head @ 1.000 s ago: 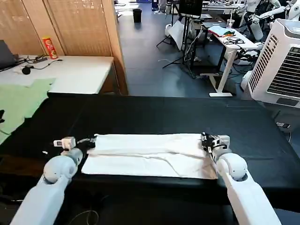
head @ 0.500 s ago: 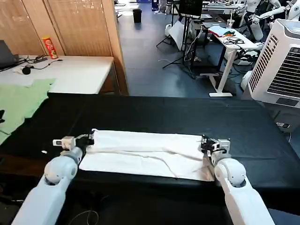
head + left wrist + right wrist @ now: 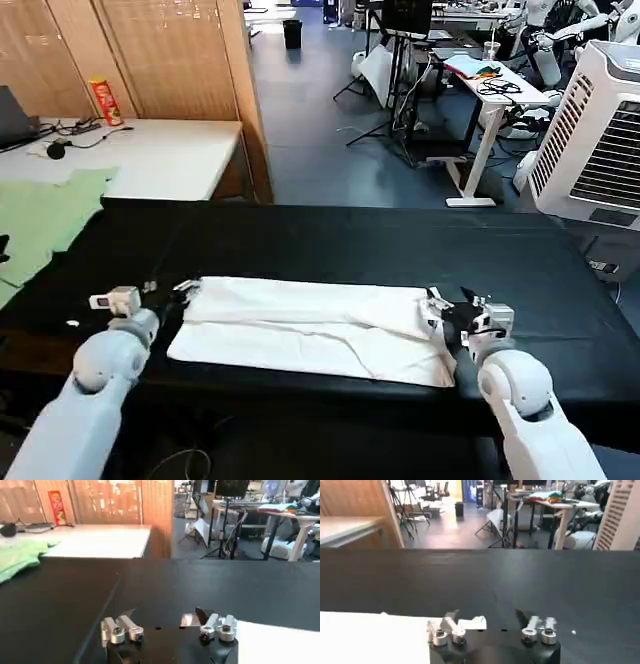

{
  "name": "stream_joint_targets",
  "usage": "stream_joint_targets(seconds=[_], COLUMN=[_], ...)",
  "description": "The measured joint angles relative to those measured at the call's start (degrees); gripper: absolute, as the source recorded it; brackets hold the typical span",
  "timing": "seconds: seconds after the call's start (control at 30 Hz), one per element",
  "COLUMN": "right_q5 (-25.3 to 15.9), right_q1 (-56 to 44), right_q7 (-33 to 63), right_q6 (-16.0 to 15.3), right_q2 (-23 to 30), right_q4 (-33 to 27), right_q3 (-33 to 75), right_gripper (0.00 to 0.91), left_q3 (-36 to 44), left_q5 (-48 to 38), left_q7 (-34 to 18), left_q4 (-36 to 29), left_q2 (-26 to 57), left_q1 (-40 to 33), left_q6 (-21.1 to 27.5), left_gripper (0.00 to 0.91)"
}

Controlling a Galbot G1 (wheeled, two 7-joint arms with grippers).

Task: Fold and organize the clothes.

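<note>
The white T-shirt (image 3: pixel 315 325) lies folded into a long band across the lower middle of the head view, flat on the black surface (image 3: pixel 400 245). The left gripper (image 3: pixel 172 293) sits at the band's left end with its jaws spread apart, empty. The right gripper (image 3: pixel 440 310) sits at the right end, jaws likewise released. A pale green cloth (image 3: pixel 40 215) lies at the frame's left edge.
</note>
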Motion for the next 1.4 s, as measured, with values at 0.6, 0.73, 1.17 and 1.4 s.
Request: stream_joint_targets(seconds=[0.6,0.73,1.17,1.4], right_q5=[-0.2,-0.3,-2.7,-3.5], right_q1=[-3.9,-4.0,-3.9,-4.0], right_q7=[-1.0,-1.0,-1.8,-2.4], right_q6=[0.3,0.3,1.6,2.1], right_q2=[0.5,0.5,0.7,1.0], right_q4=[4.3,4.5,4.4,4.3], right_q3=[1.7,1.4,1.2,1.2], right_gripper=[0.878,0.878,0.878,0.878], left_q3=[-2.0,-2.0,-1.3,-0.1], left_q5=[2.6,3.7,8.2,13.0], left_q7=[1.7,2.0,2.6,3.0], left_q4=[-4.7,-4.5,-4.2,-4.1], left_q2=[-3.4,-4.5,-6.6,-6.8], left_q1=[7.6,9.8,12.8,13.0], left_q6=[-3.6,-4.3,-5.3,-6.1], left_gripper=[0.878,0.878,0.010,0.000])
